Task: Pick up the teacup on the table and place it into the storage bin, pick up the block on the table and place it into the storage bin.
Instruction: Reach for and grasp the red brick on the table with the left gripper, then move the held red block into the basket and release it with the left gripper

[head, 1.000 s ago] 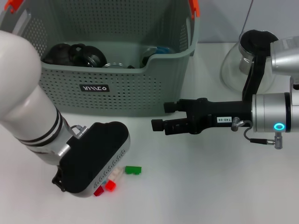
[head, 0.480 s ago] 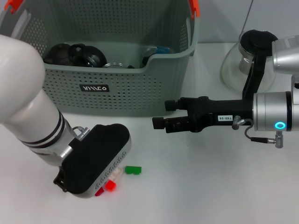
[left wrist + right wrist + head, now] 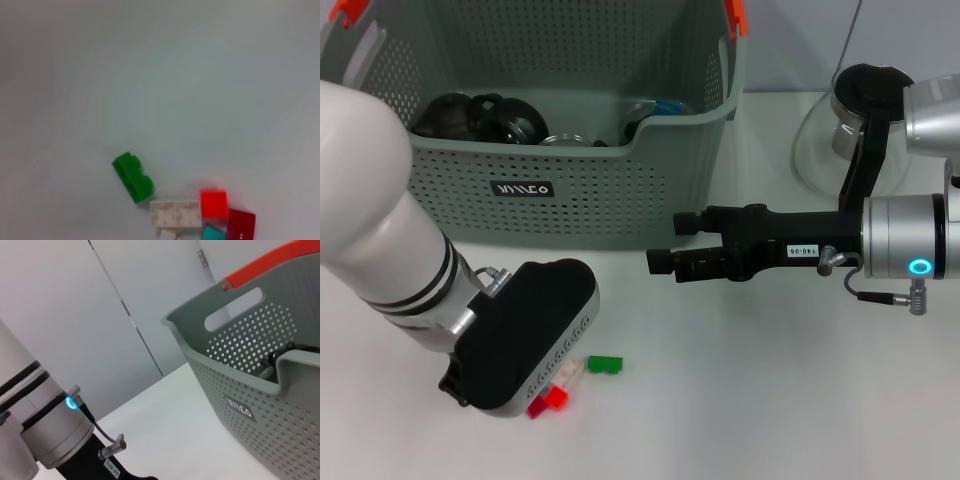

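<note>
Left tool (image 3: pixel 525 338) is hanging low over the little pile of blocks on the surface (image 3: pixel 740 400), and compared to a second ago it's barely shifted, maybe nudged slightly toward the pile. Can't tell if it's spread or pinched, its black housing hides everything. The left wrist view shows the green block (image 3: pixel 133 176) lying apart from the white block (image 3: pixel 175 213), with the red block (image 3: pixel 214 204) touching that one, and nothing looks grabbed yet. Right tool (image 3: pixel 665 262) is parked just in front of the storage bin (image 3: pixel 570 200), sticking out sideways, looks wide open and empty, also basically unmoved. No teacup on the surface; dark stuff already sits in the bin, so I'd guess the block pick is what's left
</note>
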You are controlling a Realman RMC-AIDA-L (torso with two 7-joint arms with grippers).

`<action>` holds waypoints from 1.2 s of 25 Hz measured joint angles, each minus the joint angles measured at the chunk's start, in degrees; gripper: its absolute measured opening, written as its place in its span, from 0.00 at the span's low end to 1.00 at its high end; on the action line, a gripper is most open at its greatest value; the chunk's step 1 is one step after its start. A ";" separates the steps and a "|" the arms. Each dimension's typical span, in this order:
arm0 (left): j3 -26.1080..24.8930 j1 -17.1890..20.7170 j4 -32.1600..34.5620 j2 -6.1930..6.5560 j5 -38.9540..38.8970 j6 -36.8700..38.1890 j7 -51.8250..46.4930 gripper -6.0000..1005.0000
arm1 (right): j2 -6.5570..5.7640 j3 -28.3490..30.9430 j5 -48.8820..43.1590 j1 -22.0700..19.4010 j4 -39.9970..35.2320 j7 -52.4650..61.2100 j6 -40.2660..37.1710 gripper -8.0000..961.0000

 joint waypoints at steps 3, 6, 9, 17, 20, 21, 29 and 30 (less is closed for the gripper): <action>-0.04 0.00 -0.04 -0.01 0.04 -0.43 -0.58 0.44 | 0.00 0.01 0.00 0.00 -0.10 0.00 0.02 0.98; -0.04 -0.04 -0.37 -0.07 0.13 -0.52 -0.78 0.36 | -0.05 0.01 0.00 0.00 -0.15 0.00 0.03 0.98; 0.12 -0.15 -0.62 -0.08 0.19 -0.51 -1.19 0.30 | -0.08 0.01 0.00 0.00 -0.16 0.00 0.03 0.98; 0.27 -0.19 -0.66 -0.09 0.28 0.01 -1.31 0.23 | -0.09 0.01 0.00 0.00 -0.17 0.00 0.03 0.98; 0.18 -0.26 -0.63 -0.09 0.34 0.07 -1.67 0.22 | -0.09 0.01 0.00 0.02 -0.17 0.00 0.03 0.98; 0.18 -0.27 -0.62 -0.09 0.35 0.08 -1.89 0.22 | -0.09 0.01 0.00 0.04 -0.17 0.00 0.03 0.98; -0.17 -0.27 1.10 -0.09 0.88 1.72 -3.69 0.20 | -0.26 0.01 0.00 0.09 -0.17 0.00 0.03 0.98; -0.32 -0.27 1.67 -0.09 0.88 2.42 -4.29 0.19 | -0.28 0.01 0.00 0.09 -0.19 0.00 0.02 0.98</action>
